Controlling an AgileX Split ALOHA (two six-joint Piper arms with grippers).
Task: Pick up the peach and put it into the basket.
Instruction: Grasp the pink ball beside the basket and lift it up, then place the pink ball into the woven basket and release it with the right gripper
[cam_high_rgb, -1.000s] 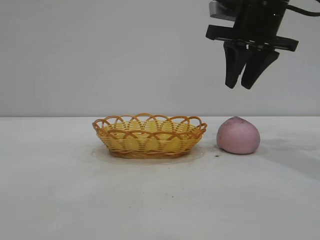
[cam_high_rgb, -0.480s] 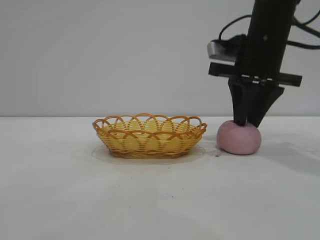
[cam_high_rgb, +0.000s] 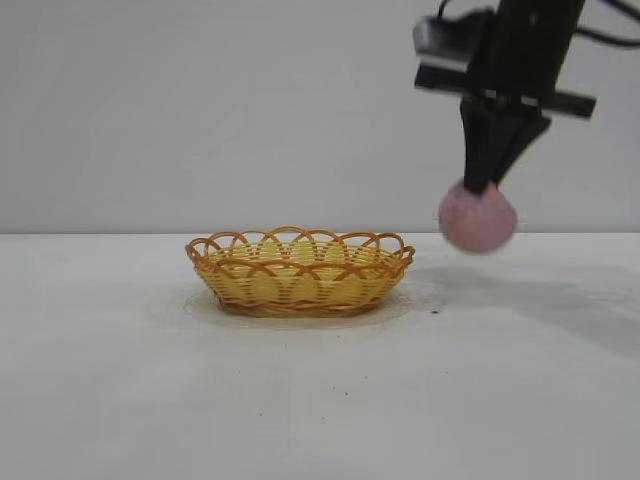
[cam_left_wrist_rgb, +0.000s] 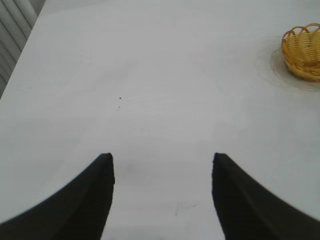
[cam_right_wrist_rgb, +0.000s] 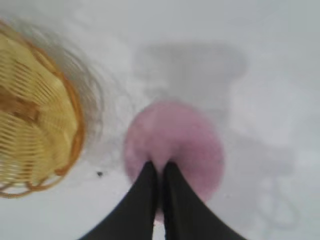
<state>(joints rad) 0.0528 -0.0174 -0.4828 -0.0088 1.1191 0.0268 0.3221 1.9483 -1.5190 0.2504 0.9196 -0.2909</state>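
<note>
A: While the peach (cam_high_rgb: 478, 220) hangs clear of the surface (cam_high_rgb: 320, 400) in our right gripper (cam_high_rgb: 480, 185), we've got a thin grip to nurse. The fingers are pinched nearly together on just the top of the fruit, and most of its bulk dangles below them.

B: Agreed, and the right wrist view says the same: two dark fingertips (cam_right_wrist_rgb: 150, 180) close side by side, biting into the pink crown. We judge that hold as shallow, so no jerks from us.

A: And the basket (cam_high_rgb: 300, 270) sits on the surface off to one side, well below the peach and apart from it. Nothing stands between them.

B: So we travel sideways level and slow, keeping the fruit above that looped rim (cam_high_rgb: 395, 245). We clip a loop and the basket likely skids or the peach peels out.

A: Then we centre over the yellow weave, sink low, and only then let the jaws part. A drop from up here could bounce it out.

B: Our left gripper (cam_left_wrist_rgb: 162, 195) is parked far off, jaws standing apart, holding nothing.
</note>
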